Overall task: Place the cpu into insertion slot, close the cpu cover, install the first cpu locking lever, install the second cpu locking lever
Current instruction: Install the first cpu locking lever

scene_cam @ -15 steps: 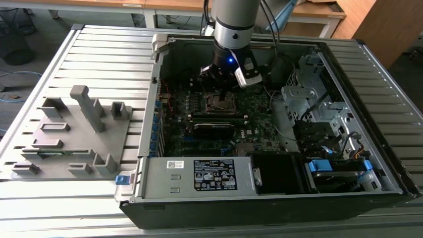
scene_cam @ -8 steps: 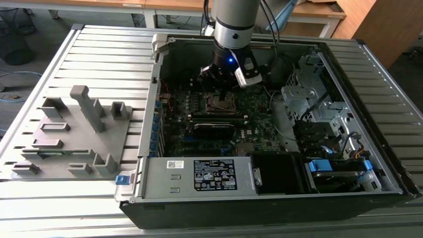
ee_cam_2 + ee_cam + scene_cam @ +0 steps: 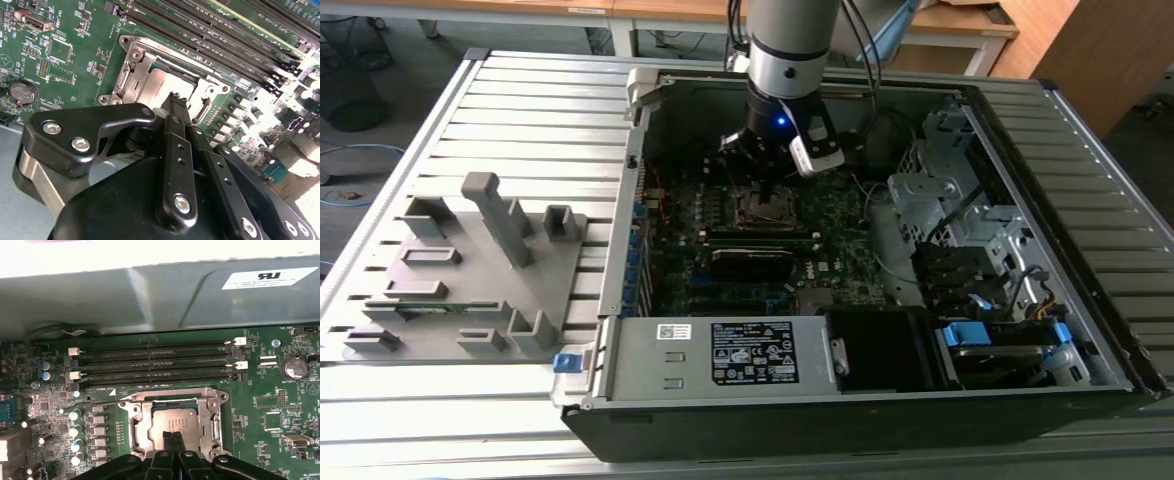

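Over on the exterior view's left, a grey fixture (image 3: 467, 270) is sitting on the slatted counter (image 3: 534, 100), just beside the open computer case (image 3: 854, 425). Mid-case, the arm (image 3: 787, 40) is reaching down and the gripper (image 3: 173, 434) is pointing down with fingers pressed together, nothing pinched, tips right over the cpu (image 3: 172, 416). The cpu is lying in the insertion slot (image 3: 771, 210), with the cpu cover (image 3: 136, 422) lying flat around it. Drive cages (image 3: 961, 210) are sitting further right.
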Available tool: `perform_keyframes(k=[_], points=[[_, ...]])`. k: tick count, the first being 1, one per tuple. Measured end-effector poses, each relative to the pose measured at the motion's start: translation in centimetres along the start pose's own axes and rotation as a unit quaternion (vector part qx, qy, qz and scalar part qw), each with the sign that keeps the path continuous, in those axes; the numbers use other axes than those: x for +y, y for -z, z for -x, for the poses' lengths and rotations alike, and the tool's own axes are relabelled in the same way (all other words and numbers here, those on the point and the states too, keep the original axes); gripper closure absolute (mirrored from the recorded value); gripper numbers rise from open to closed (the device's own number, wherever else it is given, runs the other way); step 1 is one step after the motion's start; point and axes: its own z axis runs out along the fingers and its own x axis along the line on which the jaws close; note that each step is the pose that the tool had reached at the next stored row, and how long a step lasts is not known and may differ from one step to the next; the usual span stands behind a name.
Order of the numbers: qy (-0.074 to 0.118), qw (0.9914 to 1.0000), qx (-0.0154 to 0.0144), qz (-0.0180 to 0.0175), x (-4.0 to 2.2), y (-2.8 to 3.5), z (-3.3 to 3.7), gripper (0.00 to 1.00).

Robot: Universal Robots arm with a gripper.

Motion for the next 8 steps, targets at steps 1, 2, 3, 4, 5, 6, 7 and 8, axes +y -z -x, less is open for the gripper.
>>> perform_keyframes(k=[1, 2, 3, 4, 5, 6, 7, 8], points=[[0.0, 1.0, 0.0, 0.0, 0.0, 0.0, -0.01, 0.89], [0.0, 1.0, 0.0, 0.0001, 0.0, -0.01, -0.04, 0.89], [0.0, 1.0, 0.0, 0.0001, -0.01, -0.01, -0.09, 0.89], [0.0, 1.0, 0.0, 0.0001, -0.01, -0.01, -0.12, 0.89], [0.0, 1.0, 0.0, 0.0, -0.01, -0.01, -0.15, 0.89], [0.0, 1.0, 0.0, 0.0, -0.02, -0.01, -0.18, 0.89], [0.0, 1.0, 0.0, 0.0, -0.02, -0.01, -0.19, 0.89], [0.0, 1.0, 0.0, 0.0, -0.02, -0.01, -0.19, 0.89]])
